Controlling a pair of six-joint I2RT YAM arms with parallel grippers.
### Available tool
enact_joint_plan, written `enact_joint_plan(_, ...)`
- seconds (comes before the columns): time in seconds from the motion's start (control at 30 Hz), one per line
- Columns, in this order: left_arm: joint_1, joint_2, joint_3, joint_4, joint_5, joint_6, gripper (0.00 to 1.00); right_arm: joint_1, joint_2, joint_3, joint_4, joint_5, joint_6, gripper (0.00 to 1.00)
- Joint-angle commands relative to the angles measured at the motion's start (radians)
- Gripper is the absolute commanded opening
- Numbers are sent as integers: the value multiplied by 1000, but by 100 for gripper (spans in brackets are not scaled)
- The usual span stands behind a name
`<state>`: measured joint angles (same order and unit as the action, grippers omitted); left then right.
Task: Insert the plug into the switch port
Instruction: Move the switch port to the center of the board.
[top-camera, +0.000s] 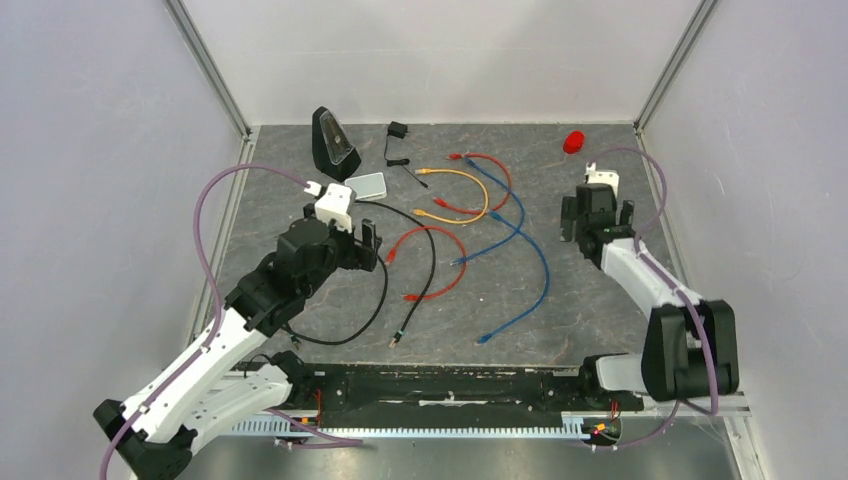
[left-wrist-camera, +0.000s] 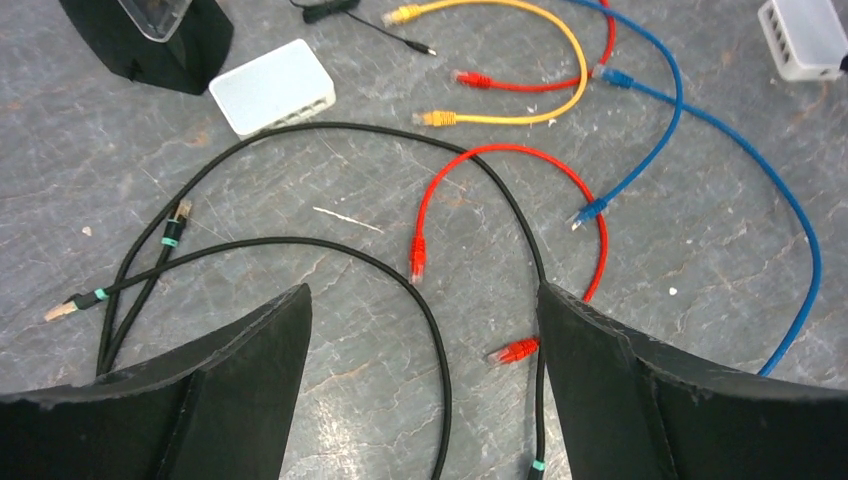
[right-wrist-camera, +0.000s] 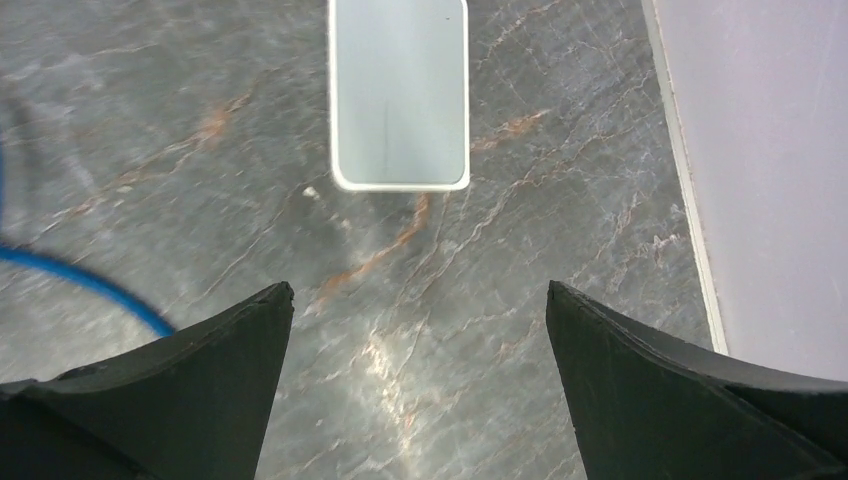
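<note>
Lying beside switch (left-wrist-camera: 272, 85): black cable (left-wrist-camera: 330, 243)

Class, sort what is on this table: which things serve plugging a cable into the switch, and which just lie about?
Job (either box may be the switch):
pale flat box; second pale box; black cable; red cables; yellow cable; blue cables

Lying about:
black wedge device; red object; small black adapter

The pale box (right-wrist-camera: 400, 100) is cut by the top edge, the blue cable (right-wrist-camera: 80, 282) blurred.
</note>
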<state>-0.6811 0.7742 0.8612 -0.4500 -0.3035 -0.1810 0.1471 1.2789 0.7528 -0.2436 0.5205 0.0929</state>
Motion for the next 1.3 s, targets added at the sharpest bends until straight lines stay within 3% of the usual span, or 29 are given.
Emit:
enact_joint_plan(0.0,-1,43,48,-15,86,-41,88,-140,130,109,42,-210,-57,99)
enact_joint_plan(0.1,-1,66,47,-18,121,-44,88,-259,241,187,51,-368,-64,99)
enact_joint_plan(0.23,-1,96,52,-21,139,-44,87,-329,376,282,52,-515,-80,99)
enact_joint_plan(0.53,-1,121,52,-24,176,-44,87,-345,566,423,59,-724,-168,99)
enact_joint_plan(0.73,-1,121,53,-24,192,-42,86,-329,577,422,57,-836,-255,96)
enact_joint_plan(1.0,-3,115,48,-20,202,-38,87,-233,543,450,-28,-726,-345,93)
enact_joint_plan(1.17,-3,134,57,-22,236,-44,87,-204,386,451,-101,-575,-246,96)
enact_joint_plan(1.27,-2,140,70,-37,248,-44,86,-130,255,380,-102,-595,-284,95)
